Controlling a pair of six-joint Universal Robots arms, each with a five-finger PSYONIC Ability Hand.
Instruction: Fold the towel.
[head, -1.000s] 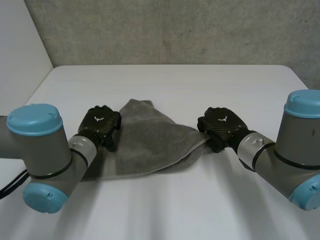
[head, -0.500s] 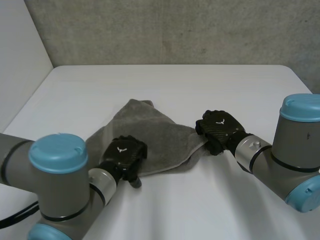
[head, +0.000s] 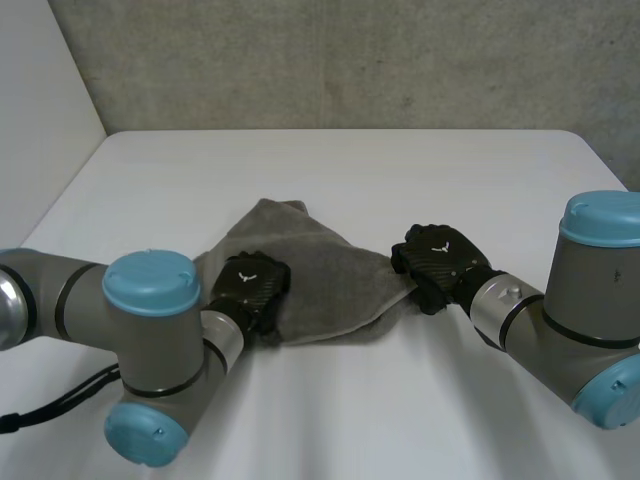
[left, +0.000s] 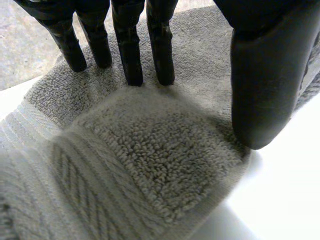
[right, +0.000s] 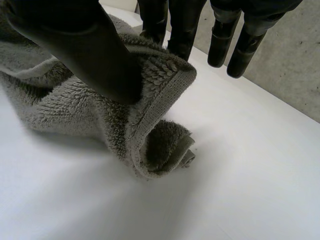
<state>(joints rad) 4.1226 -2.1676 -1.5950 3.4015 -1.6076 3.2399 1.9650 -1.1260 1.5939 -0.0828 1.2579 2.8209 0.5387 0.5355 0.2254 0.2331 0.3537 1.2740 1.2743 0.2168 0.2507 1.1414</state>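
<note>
Right wrist view, robot hand (right: 75, 40) pinching towel (right: 65, 115)

Left hand (head: 252, 285) flat and straight — right hand (head: 437, 256) curled, pinching.

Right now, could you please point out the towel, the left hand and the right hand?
towel (head: 322, 272), head view, on its bare grey middle between the hands.
left hand (head: 252, 286), head view, on the back of the hand.
right hand (head: 438, 256), head view, on the back of the hand.
</note>
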